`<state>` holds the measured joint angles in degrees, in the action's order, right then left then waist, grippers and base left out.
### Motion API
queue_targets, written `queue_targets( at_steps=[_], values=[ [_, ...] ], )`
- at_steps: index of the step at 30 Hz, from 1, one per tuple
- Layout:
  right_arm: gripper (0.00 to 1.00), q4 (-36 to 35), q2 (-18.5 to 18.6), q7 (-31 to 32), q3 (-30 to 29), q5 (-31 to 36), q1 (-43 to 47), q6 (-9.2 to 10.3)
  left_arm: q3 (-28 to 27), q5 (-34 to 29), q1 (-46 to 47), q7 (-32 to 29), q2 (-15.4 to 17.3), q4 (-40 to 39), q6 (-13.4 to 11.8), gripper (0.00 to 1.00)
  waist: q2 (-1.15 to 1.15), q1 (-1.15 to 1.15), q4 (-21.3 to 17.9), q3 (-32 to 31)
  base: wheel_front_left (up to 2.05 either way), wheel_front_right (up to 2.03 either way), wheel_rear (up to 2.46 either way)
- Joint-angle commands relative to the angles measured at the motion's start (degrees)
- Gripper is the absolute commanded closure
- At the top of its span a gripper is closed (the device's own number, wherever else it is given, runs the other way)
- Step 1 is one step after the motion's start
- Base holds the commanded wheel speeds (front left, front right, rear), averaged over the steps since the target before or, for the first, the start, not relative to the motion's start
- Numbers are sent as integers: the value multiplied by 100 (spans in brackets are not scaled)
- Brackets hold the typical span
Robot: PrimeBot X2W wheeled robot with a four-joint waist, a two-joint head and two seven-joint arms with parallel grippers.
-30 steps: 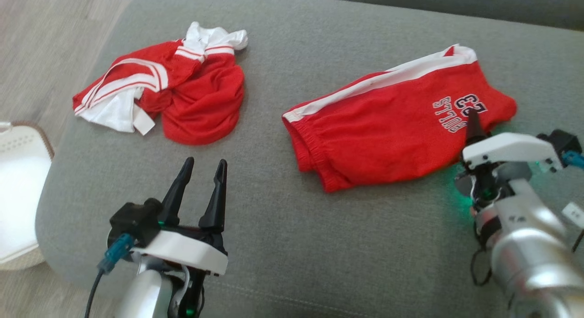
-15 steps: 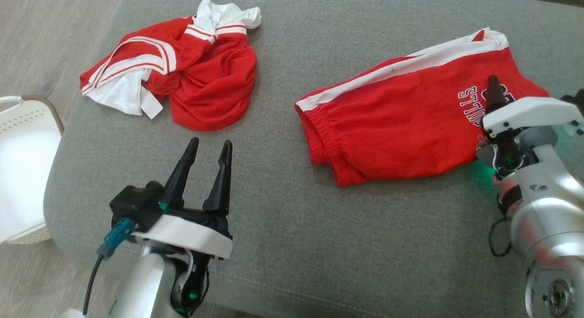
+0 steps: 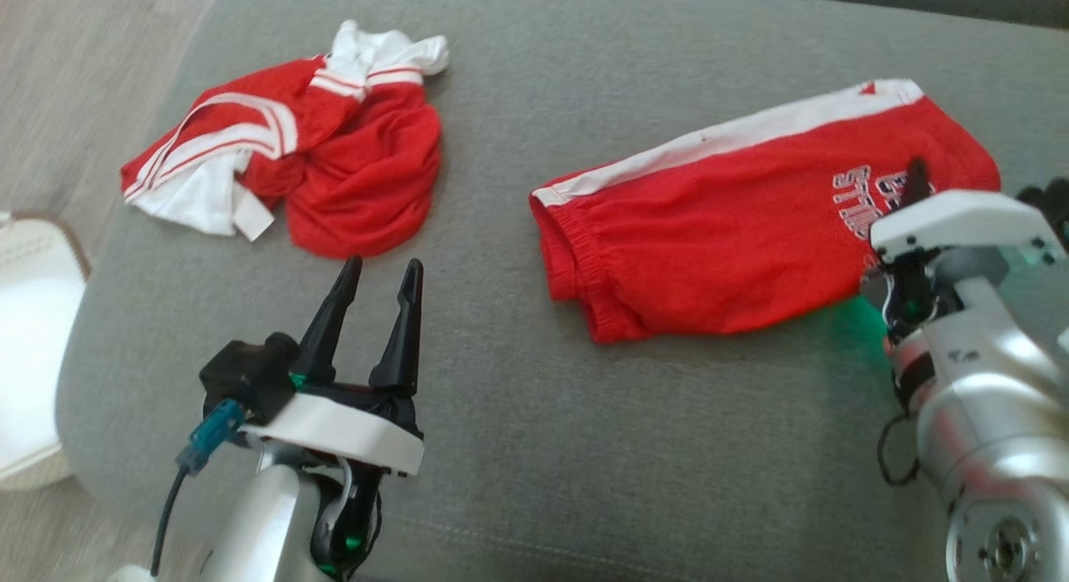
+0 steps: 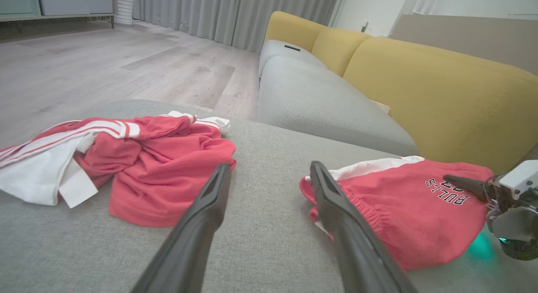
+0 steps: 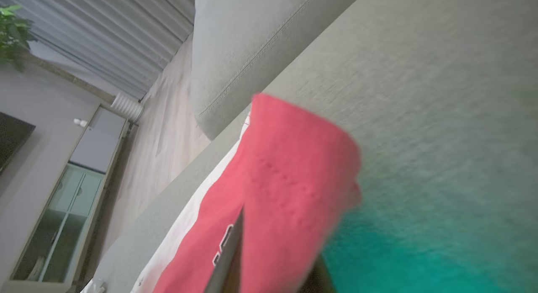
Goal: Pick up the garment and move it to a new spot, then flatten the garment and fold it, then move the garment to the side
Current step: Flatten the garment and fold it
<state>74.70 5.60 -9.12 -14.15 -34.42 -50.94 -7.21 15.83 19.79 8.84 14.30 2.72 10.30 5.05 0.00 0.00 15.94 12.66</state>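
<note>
On the cushion (image 3: 585, 448), shorts (image 3: 710, 248) are laid long axis left-right, the printed right end pinched in the closed right gripper (image 3: 917, 177); the left gripper (image 3: 382, 269) is held open, farther off.

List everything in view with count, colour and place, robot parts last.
shorts: one, red with white side stripe and lettering, folded on the cushion's right part
crumpled garment: one, red and white, cushion's far left
cushion: one, grey, under both garments
basket: one, white, beside the cushion's left edge
sofa: one, yellow back, grey seat, beyond the cushion
floor: one, pale wood, around the cushion
curtains: one set, grey, far wall
left end effector: one, dark fingers, open, above bare cushion
right end effector: one, dark fingers, shut on the shorts' lettered end
</note>
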Motion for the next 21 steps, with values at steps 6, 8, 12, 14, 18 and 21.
queue_targets(
  at_steps=[6, 8, 12, 14, 18, 21],
  values=[
    [100, -367, -75, -504, -95, -113, 540, -28, -258, -53, -43, 70, 16, -150, 14, 0, 0, 0, -523, -382, 0, 0, 0],
    [100, -447, -101, -559, -239, -141, 726, -28, -270, -68, -106, 70, 16, -151, 22, 0, 0, 0, -658, -467, 0, 0, 0],
    [100, -876, -171, -583, -573, -58, 1186, -28, -288, -96, -222, 70, 16, -155, 33, 0, 0, 0, -862, -620, 0, 0, 0],
    [100, -1168, -223, -585, -703, 36, 1461, -28, -302, -107, -266, 70, 16, -154, 31, 0, 0, 0, -928, -681, 0, 0, 0],
    [100, -1537, -266, -586, -822, 165, 1846, -28, -318, -124, -325, 70, 16, -149, 32, 0, 0, 0, -987, -756, 0, 0, 0],
    [100, -1623, -269, -586, -725, 30, 1914, -28, -302, -145, -354, 70, 16, -138, 48, 0, 0, 0, -980, -791, 0, 0, 0]
  ],
)
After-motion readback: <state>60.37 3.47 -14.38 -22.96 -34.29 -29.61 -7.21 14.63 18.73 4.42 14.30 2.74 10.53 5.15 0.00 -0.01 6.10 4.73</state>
